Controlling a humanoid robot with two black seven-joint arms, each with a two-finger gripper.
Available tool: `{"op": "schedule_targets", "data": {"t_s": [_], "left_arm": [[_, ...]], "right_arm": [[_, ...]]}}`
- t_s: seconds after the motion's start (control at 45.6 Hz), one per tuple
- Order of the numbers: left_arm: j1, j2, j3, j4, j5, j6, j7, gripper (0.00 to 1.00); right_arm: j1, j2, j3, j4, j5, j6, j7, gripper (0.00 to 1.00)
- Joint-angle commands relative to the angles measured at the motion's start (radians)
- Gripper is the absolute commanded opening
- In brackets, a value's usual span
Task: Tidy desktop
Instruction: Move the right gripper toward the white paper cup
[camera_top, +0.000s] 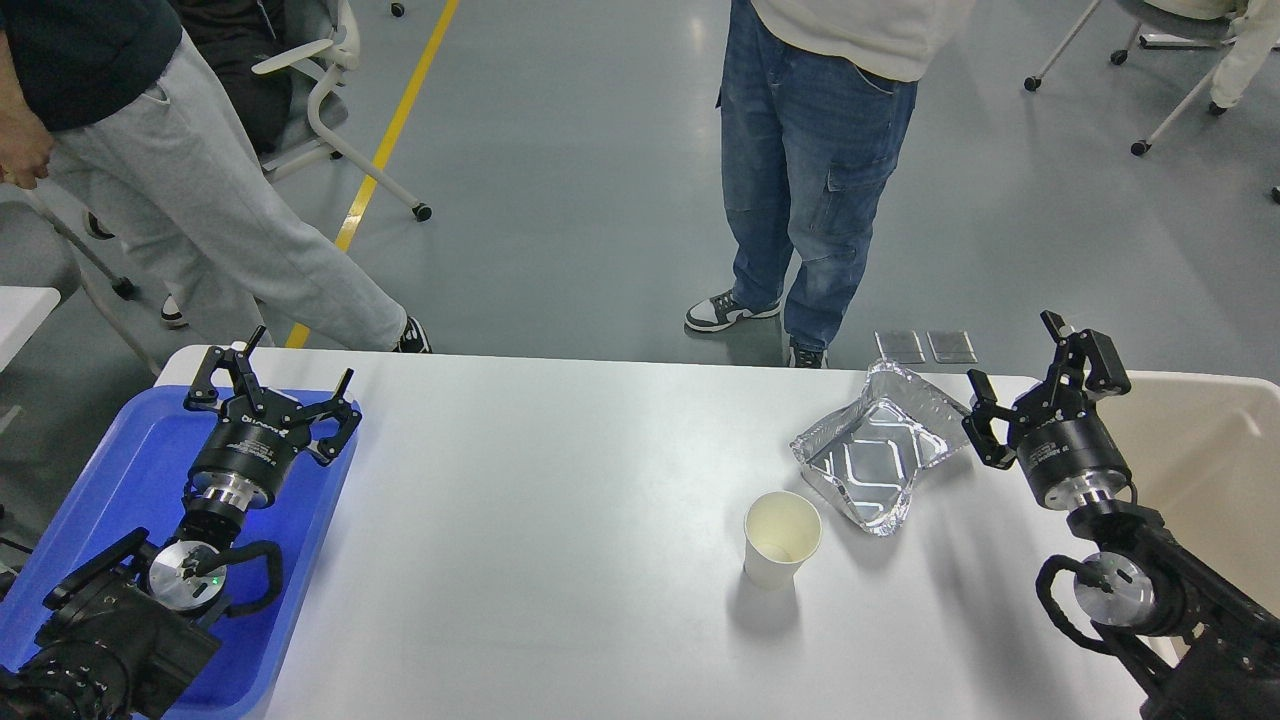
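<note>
Both tools released: right tool (1025, 375) at 3 o'clock beside foil tray (880, 450) (light, crushable, take its rim), left tool (275, 385) idle, cup (781, 537) on counter (520, 520) likely tippy.

The desktop (560, 520) is plain glossy white; beneath the spread jaws of the black left gripper (275, 385) lies a solid blue tray (130, 470); just left of the black right gripper (1020, 385), a silver foil container (880, 450) with embossed ridges; a cream paper cup (782, 538); a beige bin (1200, 440) to its right
</note>
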Motion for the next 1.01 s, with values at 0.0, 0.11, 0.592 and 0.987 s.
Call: {"op": "schedule_targets", "data": {"t_s": [0.0,0.11,0.592,0.987], "left_arm": [[-0.001,-0.001,0.0,-0.001,0.002,0.0,0.0,1.0],[-0.001,-0.001,0.0,-0.001,0.002,0.0,0.0,1.0],[-0.001,-0.002,0.0,-0.001,0.002,0.0,0.0,1.0],[-0.001,-0.001,0.0,-0.001,0.002,0.0,0.0,1.0]], "right_arm": [[-0.005,-0.07,-0.011,0.093,-0.011,0.002,-0.108,1.0],[-0.005,-0.165,-0.067,0.162,-0.013,0.002,-0.109,1.0],[0.184,-0.403,-0.385,0.418,-0.353,-0.012,-0.247,1.0],[0.365,-0.427,-0.627,0.457,-0.787,-0.1,-0.226,1.0]]}}
